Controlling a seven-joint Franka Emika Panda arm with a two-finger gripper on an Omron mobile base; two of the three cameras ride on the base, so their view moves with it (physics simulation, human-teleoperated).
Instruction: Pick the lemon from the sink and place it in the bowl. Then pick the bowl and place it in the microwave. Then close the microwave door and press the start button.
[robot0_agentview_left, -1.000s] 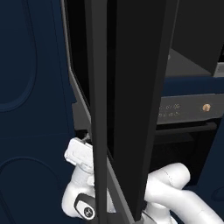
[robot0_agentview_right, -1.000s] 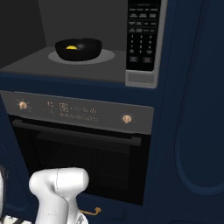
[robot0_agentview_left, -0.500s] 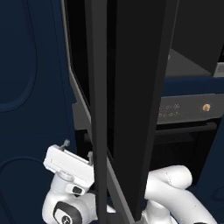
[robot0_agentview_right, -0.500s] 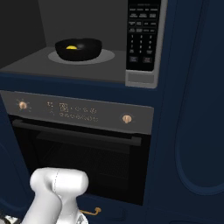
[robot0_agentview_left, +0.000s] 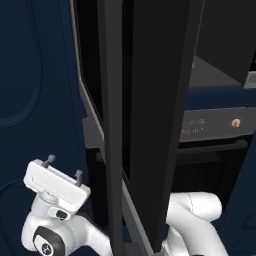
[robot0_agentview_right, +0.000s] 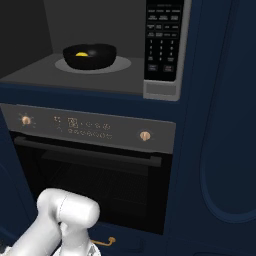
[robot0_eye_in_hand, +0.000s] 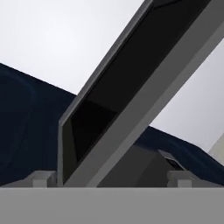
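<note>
Fingers (robot0_agentview_left: 50, 161) spread, left of microwave door (robot0_agentview_left: 145, 100) edge, apart.

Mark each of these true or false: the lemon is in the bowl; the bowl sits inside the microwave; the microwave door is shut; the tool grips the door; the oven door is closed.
1. The lemon is in the bowl. True.
2. The bowl sits inside the microwave. True.
3. The microwave door is shut. False: it stands open, edge-on in the left base view.
4. The tool grips the door. False: its jaws are open, empty, left of the door.
5. The oven door is closed. True.
</note>
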